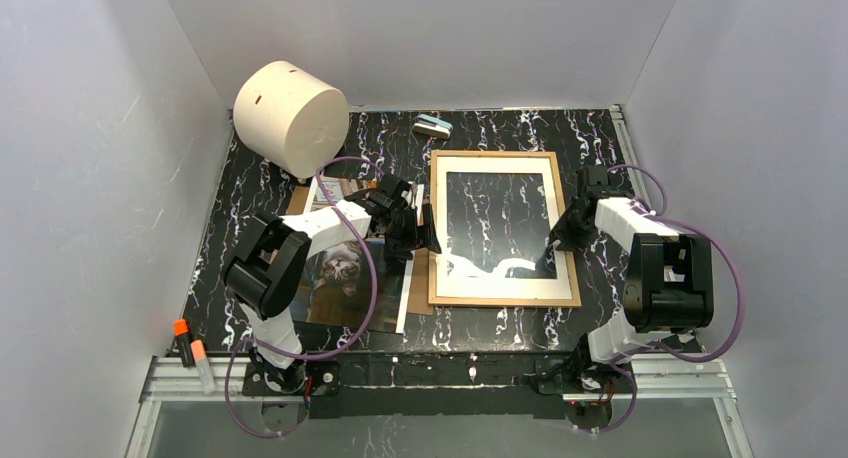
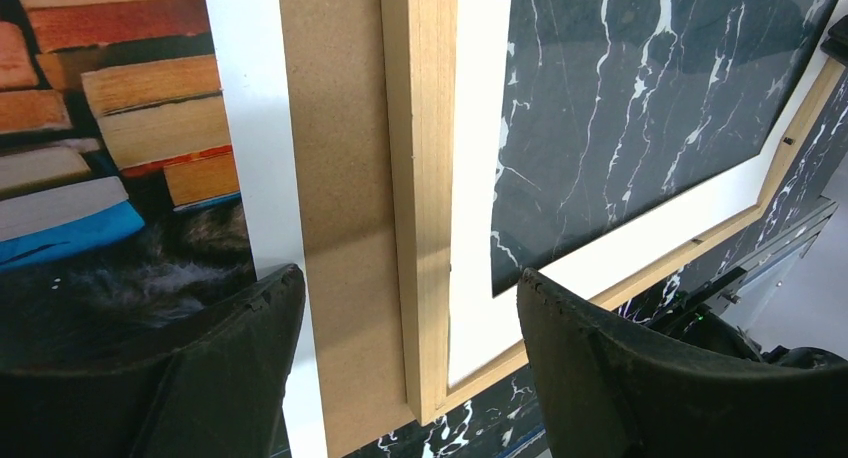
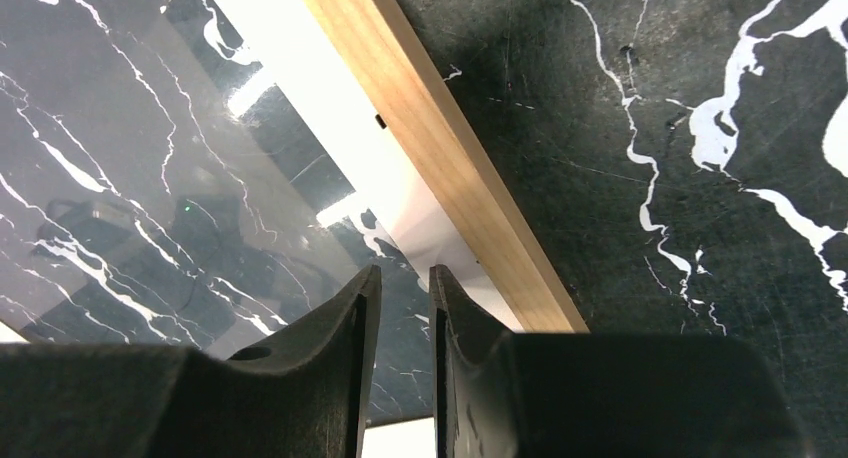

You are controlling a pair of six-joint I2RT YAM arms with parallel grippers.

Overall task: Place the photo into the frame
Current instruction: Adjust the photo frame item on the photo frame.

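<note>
The frame (image 1: 505, 300) lies flat mid-table, light wood edges around a white mat (image 1: 500, 161) and a clear front showing the marble below. The photo (image 1: 340, 268), a cat on stacked books, lies left of it, partly under my left arm. My left gripper (image 1: 425, 233) is open wide; in the left wrist view it (image 2: 410, 273) straddles the frame's left wood edge (image 2: 420, 178) and a brown board (image 2: 335, 178) beside it, with the photo (image 2: 110, 108) further left. My right gripper (image 1: 553, 246) hovers over the glass just inside the frame's right edge (image 3: 440, 148); its jaws (image 3: 405, 270) stand a narrow gap apart with nothing between them.
A white sheet (image 2: 245, 128) lies between the photo and the brown board. A large white cylinder (image 1: 290, 116) stands at the back left, a small grey-blue object (image 1: 432, 126) behind the frame. Two orange-capped markers (image 1: 192, 354) rest at the near left rail. Grey walls enclose the table.
</note>
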